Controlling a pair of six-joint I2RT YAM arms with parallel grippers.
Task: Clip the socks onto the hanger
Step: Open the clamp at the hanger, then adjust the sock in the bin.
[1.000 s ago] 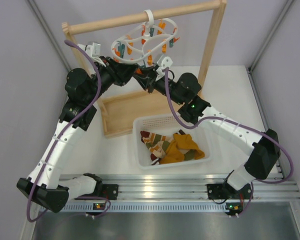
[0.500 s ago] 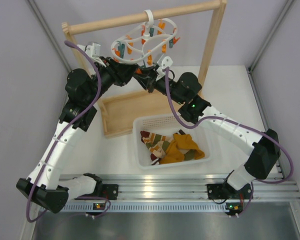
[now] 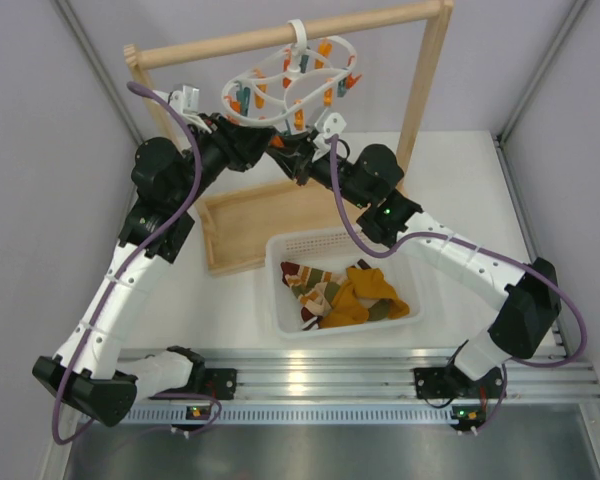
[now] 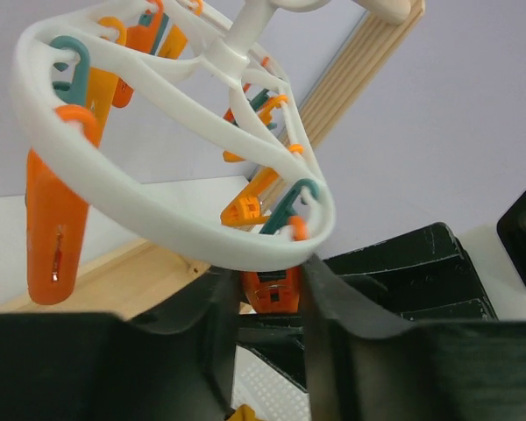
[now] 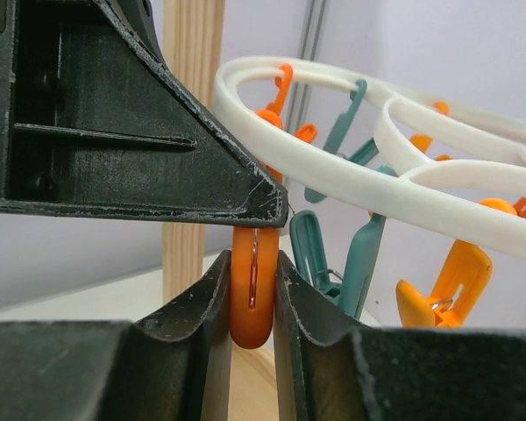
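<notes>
The white oval hanger [image 3: 290, 85] hangs by its hook from the wooden rail, with orange and teal pegs dangling from it. Both grippers meet just under its near rim. My left gripper [image 3: 268, 143] is closed on an orange peg [image 4: 272, 294] right below the ring [image 4: 158, 202]. My right gripper [image 3: 290, 152] squeezes the lower end of an orange peg [image 5: 252, 307] between its fingers [image 5: 202, 316]; it looks like the same peg. The socks [image 3: 345, 295], mustard-yellow and striped, lie in the white basket. Neither gripper holds a sock.
The tall wooden rail frame [image 3: 425, 90] stands at the back. A shallow wooden tray [image 3: 235, 230] lies under the arms. The white perforated basket [image 3: 277, 300] sits in front of it, near the table's front rail.
</notes>
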